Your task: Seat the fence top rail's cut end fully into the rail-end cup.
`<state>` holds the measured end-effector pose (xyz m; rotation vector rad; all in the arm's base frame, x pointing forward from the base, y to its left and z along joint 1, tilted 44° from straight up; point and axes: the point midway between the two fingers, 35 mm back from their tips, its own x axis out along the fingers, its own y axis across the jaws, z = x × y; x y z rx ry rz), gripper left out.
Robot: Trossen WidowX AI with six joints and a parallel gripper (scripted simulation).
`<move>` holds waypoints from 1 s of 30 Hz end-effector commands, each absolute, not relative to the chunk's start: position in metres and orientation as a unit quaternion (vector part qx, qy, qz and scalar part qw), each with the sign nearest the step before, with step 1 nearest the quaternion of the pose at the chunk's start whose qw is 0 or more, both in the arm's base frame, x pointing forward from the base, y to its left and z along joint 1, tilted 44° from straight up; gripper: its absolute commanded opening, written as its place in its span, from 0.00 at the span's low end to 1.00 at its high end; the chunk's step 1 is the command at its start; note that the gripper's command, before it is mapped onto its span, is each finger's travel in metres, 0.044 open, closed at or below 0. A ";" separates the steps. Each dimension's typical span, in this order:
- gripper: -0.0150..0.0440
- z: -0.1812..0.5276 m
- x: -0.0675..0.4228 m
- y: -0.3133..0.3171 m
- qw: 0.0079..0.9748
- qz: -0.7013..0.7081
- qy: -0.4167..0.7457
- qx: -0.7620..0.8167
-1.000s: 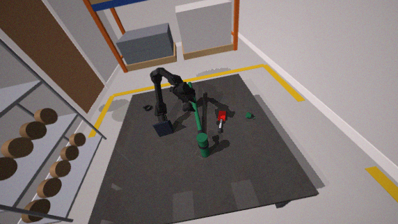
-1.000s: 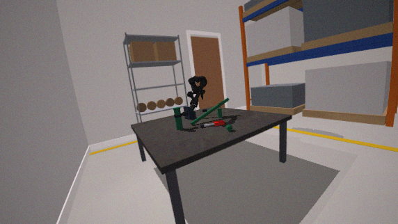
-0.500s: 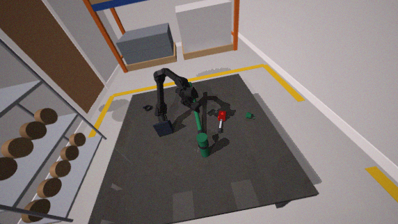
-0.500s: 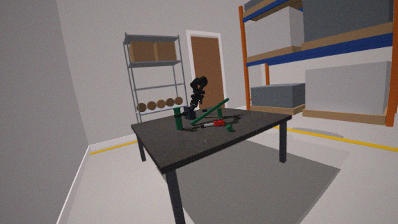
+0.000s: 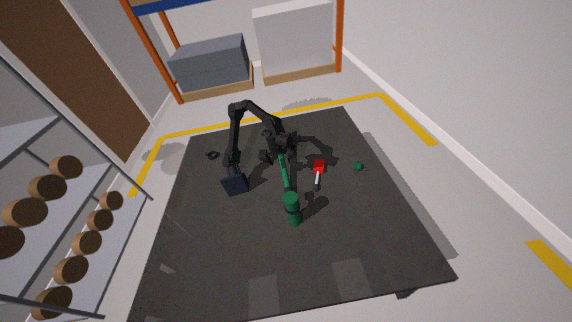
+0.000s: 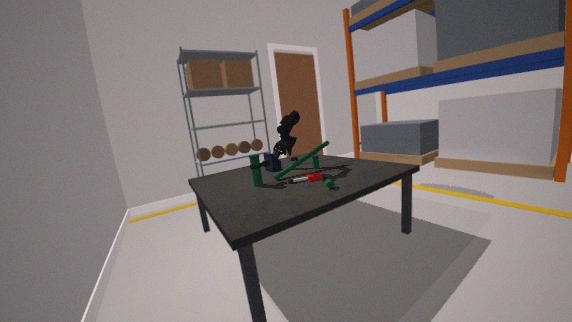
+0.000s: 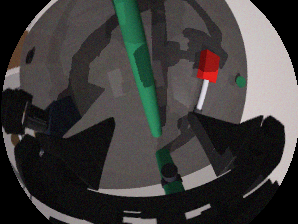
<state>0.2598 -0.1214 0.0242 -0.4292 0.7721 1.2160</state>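
The green top rail (image 5: 285, 175) (image 6: 300, 161) (image 7: 136, 50) lies slanted. Its low end is down by the table near the big green post (image 5: 291, 205) (image 6: 256, 172), and its high end rises past a thin green post (image 6: 316, 161). I cannot make out the cup or the band on the big post. My gripper (image 5: 276, 150) (image 6: 278, 149) is open and empty, hanging just above the rail on the side away from the big post. In the wrist view the rail runs from the top down the middle, clear of both fingers.
A red block with a white handle (image 5: 318, 166) (image 6: 314, 177) (image 7: 209, 66) and a small green piece (image 5: 358, 166) (image 6: 329, 184) (image 7: 241, 82) lie right of the rail. A small black ring (image 5: 212, 152) lies left of the arm's blue base (image 5: 234, 185). Everything sits on the dark table (image 5: 300, 260) (image 6: 280, 210).
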 end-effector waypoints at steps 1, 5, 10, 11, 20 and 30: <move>1.00 0.017 0.261 -0.115 0.687 0.609 0.303 -0.254; 1.00 0.017 0.261 -0.115 0.687 0.609 0.303 -0.254; 1.00 0.012 0.262 -0.110 0.687 0.609 0.303 -0.254; 1.00 0.007 0.262 -0.106 0.687 0.609 0.303 -0.254; 1.00 -0.011 0.264 -0.088 0.687 0.610 0.302 -0.254; 1.00 -0.021 0.265 -0.078 0.688 0.610 0.302 -0.254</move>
